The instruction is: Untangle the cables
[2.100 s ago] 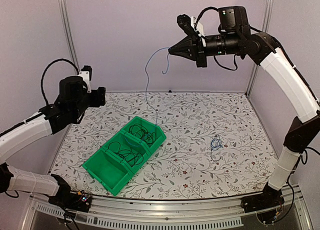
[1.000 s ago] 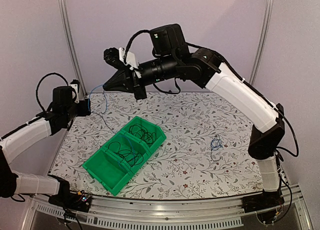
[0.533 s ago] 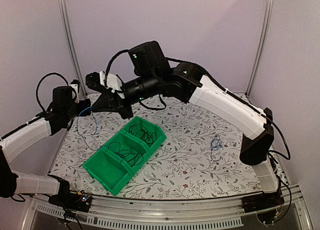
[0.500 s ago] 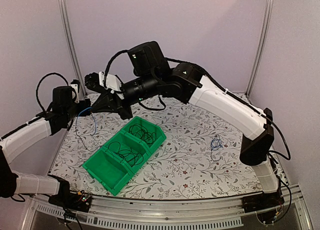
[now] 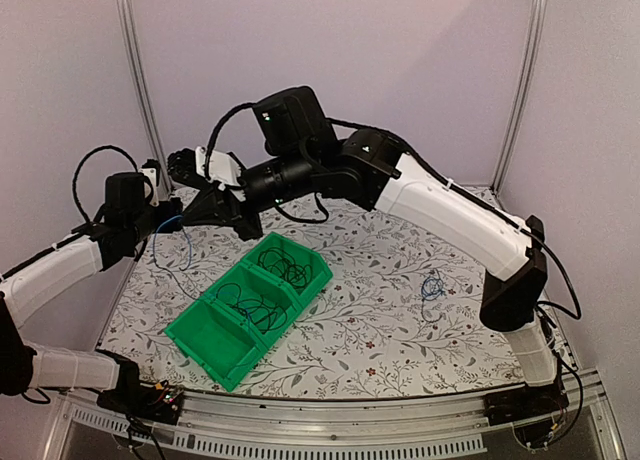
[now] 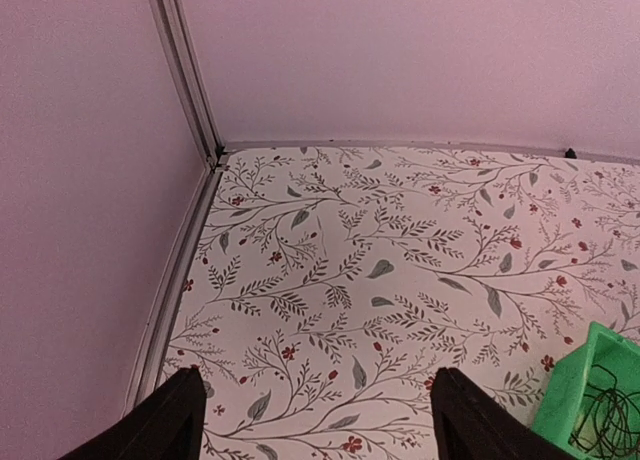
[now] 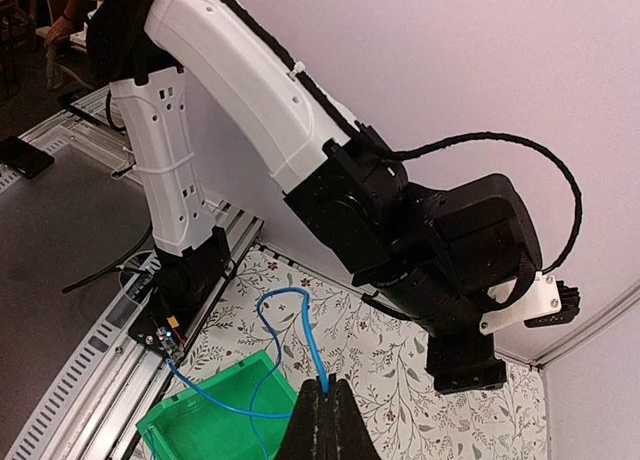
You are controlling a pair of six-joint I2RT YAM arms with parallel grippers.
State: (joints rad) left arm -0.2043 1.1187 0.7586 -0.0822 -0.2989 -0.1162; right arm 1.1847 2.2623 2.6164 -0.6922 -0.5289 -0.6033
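Overhead, you see black cables (image 5: 283,267) coiled in the green bin (image 5: 215,340). Your right wrist view shows the right tool (image 7: 322,405) pinching the blue cable (image 7: 310,342). The left tool (image 6: 315,405) stands spread.

Black cables (image 5: 285,270) tangled in green bin (image 5: 205,337); thin blue cable (image 5: 188,245) dangling beside it.

Plain pale lilac walls (image 5: 400,70) rise behind and beside the white leaf-and-flower-printed table (image 5: 400,340), with slim silver metal posts (image 5: 137,80) at its far corners.
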